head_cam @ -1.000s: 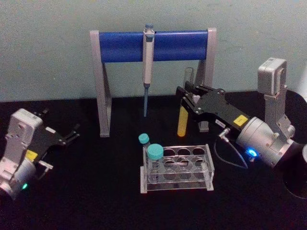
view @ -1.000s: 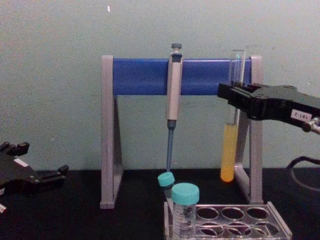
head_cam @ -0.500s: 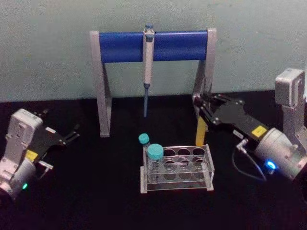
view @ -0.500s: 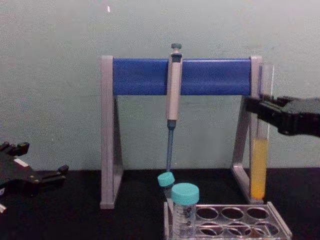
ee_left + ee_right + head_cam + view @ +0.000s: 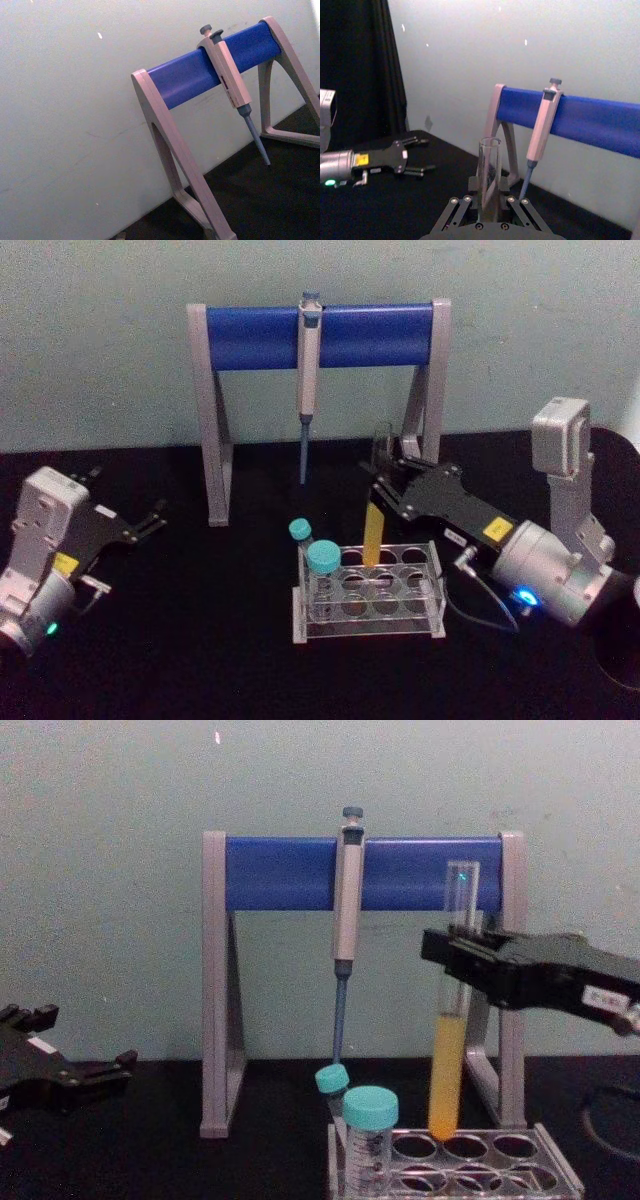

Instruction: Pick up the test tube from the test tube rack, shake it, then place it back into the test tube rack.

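Observation:
My right gripper [image 5: 382,483] is shut on the test tube [image 5: 373,536], a clear glass tube with yellow-orange liquid in its lower part. It holds the tube upright over the back row of the test tube rack [image 5: 400,621]. In the chest view the test tube [image 5: 448,1060] has its round bottom level with the top of the test tube rack [image 5: 562,1172], below my right gripper [image 5: 455,956]; whether it sits inside a hole I cannot tell. The right wrist view has the test tube [image 5: 489,175] rising between the fingers. My left gripper [image 5: 148,521] rests open at the far left.
Two teal-capped vials [image 5: 322,562] stand at the rack's left end. Behind it is the grey-and-blue pipette stand [image 5: 250,337] with a hanging pipette [image 5: 308,360]. The black table has free room to the left of the rack and in front of it.
The right gripper swung the tube to the right, then back left and forward. The tube now hangs lower, over the rack. The left arm has not moved.

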Robot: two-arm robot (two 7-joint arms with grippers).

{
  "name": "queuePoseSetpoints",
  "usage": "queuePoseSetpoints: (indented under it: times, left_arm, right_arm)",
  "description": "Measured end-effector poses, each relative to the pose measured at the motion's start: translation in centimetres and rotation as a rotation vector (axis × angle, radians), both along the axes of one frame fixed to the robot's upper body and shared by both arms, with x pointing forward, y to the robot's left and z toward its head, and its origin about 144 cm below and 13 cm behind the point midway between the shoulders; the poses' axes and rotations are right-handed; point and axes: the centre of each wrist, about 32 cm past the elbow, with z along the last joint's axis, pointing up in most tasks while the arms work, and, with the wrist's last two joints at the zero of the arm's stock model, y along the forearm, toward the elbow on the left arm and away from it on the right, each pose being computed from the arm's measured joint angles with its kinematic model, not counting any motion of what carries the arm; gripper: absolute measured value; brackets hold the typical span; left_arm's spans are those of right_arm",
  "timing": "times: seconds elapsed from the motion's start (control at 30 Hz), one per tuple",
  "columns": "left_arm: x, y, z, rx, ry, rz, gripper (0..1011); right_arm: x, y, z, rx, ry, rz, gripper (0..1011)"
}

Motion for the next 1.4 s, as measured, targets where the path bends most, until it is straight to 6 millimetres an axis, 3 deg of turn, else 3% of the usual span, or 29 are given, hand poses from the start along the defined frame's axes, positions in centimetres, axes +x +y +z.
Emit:
queuePoseSetpoints:
  times: [0.4,0.77,1.13,1.4]
  left_arm:
    - [0.0,0.0,0.0,0.000,0.000,0.000,1001]
    - [0.0,0.0,0.0,0.000,0.000,0.000,1001]
    - [0.0,0.0,0.0,0.000,0.000,0.000,1001]
    - [0.0,0.0,0.0,0.000,0.000,0.000,1002]
  right_arm:
    - [2.6,0.5,0.7,0.011,-0.028,-0.041,232]
    - [2.8,0.2,0.8,0.004,-0.033,-0.062,232]
    - [2.1,-1.5,1.1,-0.015,-0.036,-0.114,232]
    - [-0.1,-2.4,0.8,-0.030,-0.014,-0.102,232]
